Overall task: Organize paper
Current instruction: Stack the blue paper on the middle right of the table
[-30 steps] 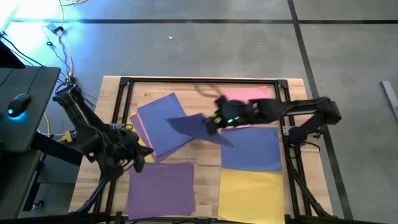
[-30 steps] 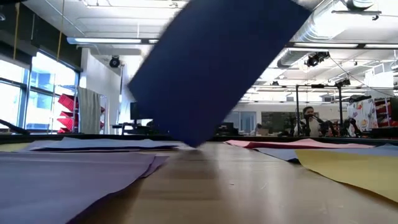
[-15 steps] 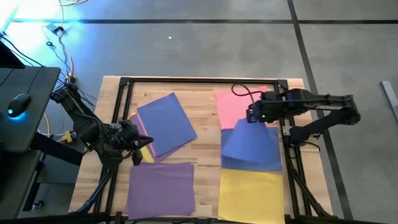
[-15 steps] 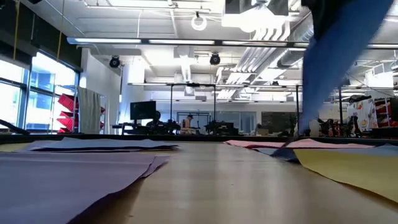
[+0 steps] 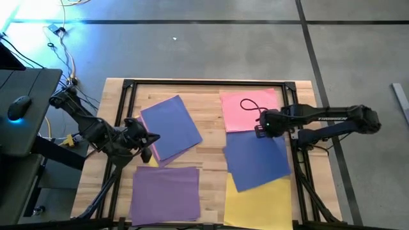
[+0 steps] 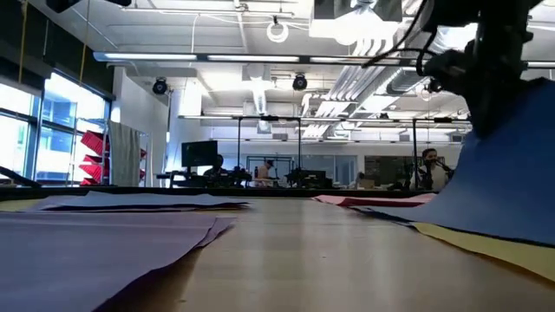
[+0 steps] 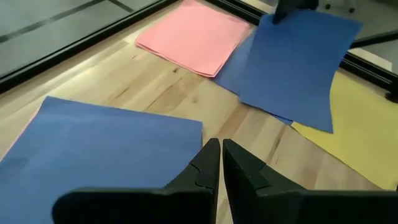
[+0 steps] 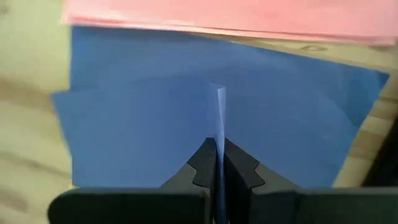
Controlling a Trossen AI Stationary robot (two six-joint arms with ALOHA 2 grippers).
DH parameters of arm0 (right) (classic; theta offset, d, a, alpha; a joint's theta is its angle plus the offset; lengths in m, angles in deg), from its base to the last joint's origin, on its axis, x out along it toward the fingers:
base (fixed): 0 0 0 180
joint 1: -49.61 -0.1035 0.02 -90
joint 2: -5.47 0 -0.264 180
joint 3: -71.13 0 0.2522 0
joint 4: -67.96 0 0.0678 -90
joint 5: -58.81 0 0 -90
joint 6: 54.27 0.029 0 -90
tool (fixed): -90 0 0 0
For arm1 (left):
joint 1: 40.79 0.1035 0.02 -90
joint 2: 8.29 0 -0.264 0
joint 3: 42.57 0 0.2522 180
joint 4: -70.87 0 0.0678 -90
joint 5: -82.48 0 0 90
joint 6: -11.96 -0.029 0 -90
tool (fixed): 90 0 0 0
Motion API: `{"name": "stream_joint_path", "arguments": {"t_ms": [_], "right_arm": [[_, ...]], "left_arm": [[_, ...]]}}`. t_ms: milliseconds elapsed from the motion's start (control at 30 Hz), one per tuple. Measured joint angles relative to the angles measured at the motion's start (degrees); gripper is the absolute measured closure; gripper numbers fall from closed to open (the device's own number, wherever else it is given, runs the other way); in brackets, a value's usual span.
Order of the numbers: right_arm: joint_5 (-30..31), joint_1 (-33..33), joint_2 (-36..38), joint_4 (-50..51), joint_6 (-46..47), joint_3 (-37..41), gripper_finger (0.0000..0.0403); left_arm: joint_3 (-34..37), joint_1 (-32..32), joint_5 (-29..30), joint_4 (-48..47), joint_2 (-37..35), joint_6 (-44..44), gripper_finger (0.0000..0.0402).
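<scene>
right gripper [image 5: 261, 126]: fingers clamped on blue sheet [image 5: 257, 160] edge, 3 o'clock of table.
left gripper [image 5: 151, 138]: fingers closed, nothing held, 9 o'clock.

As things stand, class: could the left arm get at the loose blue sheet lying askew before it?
Probably yes: the left gripper, jaws shut and empty, hovers at that blue paper sheet's edge, nothing between.

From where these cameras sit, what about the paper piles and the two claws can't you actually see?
- How many sheets lie under the blue sheet pinched by the right gripper: it covers them in the high view.
- The pink and yellow sheets under the left blue stack: only edges peek out.
- The left gripper, shut on nothing: the low view doesn't show it.
- The yellow stack: cut off by the high view's bottom edge.
</scene>
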Motion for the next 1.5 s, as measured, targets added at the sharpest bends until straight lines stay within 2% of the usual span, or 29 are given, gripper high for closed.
{"name": "stream_joint_path", "arguments": {"t_ms": [200, 433, 600, 900, 1100, 1233, 1500], "right_arm": [[3.6, 0.06, 2.42, 0.22, 9.34, 3.83, 0.0403], [5.12, 0.06, 2.88, 2.6, 4.15, 4.96, 0.0403], [6.34, 0.06, 2.54, 3.03, 4.35, 4.96, 0.0403], [8.44, 0.06, -3.63, 3.16, 7.44, 4.96, 0.0403], [6.2, 0.06, -7.86, 3.12, 4.72, 4.96, 0.0401], [5.2, 0.06, -8.93, 3.08, 3.49, 4.96, 0.0376], [5.34, 0.03, -8.89, 3.06, 3.55, 4.94, 0.0282]], "left_arm": [[0.0, 3.29, -0.86, 0.46, 0.0, 0.54, 0.0402], [0.0, 6.21, -1.13, 0.93, 0.02, -0.42, 0.0402], [0.0, 7.62, -3.93, 1.02, 0.02, -1.93, 0.0402], [0.0, 8.12, -5.46, 1.3, 0.0, -2.04, 0.0402], [0.0, 8.1, -7.69, 1.39, 0.0, -2.54, 0.0402], [0.0, 8.1, -8.24, 1.5, 0.01, -2.56, 0.0402], [0.0, 8.09, -11.2, 4.11, 0.0, -5.12, 0.0402]]}}
